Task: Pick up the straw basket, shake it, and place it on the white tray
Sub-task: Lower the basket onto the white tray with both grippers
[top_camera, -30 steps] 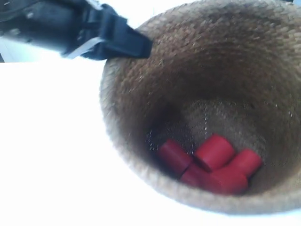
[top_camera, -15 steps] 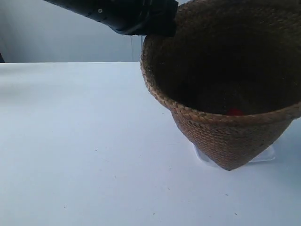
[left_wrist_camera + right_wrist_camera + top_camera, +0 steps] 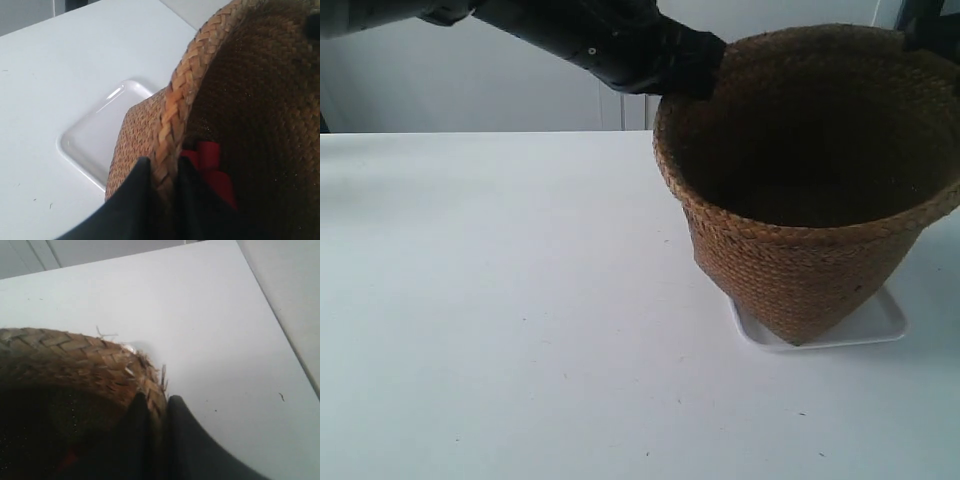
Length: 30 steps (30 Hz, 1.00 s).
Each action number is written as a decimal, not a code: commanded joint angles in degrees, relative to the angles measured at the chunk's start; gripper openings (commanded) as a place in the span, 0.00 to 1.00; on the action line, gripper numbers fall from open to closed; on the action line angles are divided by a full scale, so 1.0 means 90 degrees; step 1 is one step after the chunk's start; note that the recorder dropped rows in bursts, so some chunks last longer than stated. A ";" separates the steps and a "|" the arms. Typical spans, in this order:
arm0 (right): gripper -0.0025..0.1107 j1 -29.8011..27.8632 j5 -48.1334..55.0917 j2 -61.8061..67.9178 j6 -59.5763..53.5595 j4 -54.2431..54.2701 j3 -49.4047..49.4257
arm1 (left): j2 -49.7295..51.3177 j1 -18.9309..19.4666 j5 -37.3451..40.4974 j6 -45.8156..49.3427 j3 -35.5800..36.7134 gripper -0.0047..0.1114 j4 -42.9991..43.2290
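Since half a second ago the basket [image 3: 800,250] has shifted a little back and to the right, and is still tilted, with one corner of its base pointing down over the tray; a second ago it was tipped mouth-first toward the exterior camera. The basket is woven of brown straw, with a thick braided round rim, tapering walls and a darker inside. Red, rounded pieces [image 3: 210,165] are seen low inside it. The tray is white, shallow and glossy, with rounded corners and a low rim, and lies on the white table [image 3: 500,300].

The arm at the exterior view's left [image 3: 600,40] is stretched across to the rim from above. The left gripper [image 3: 162,166] is clamped narrowly on the braid, one black finger inside and one outside. The right gripper [image 3: 155,402] is pinched on the rim in the same way.
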 commanded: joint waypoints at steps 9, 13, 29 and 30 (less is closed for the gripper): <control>0.02 -0.0450 -0.0034 0.0090 0.0221 -0.1071 -0.0078 | 0.0252 0.0164 -0.0108 0.0197 -0.0126 0.04 0.0083; 0.05 -0.0450 -0.0140 0.0090 0.0206 -0.0995 -0.0078 | 0.0252 0.0164 -0.0108 0.0209 -0.0126 0.04 0.0012; 0.70 -0.0435 -0.0408 0.0090 0.0170 -0.0797 -0.0078 | 0.0252 0.0164 0.0110 0.1172 -0.0126 0.26 -0.1087; 0.70 -0.0435 -0.0422 0.0090 0.0170 -0.0797 -0.0078 | 0.0252 0.0164 0.0155 0.1172 -0.0126 0.33 -0.1102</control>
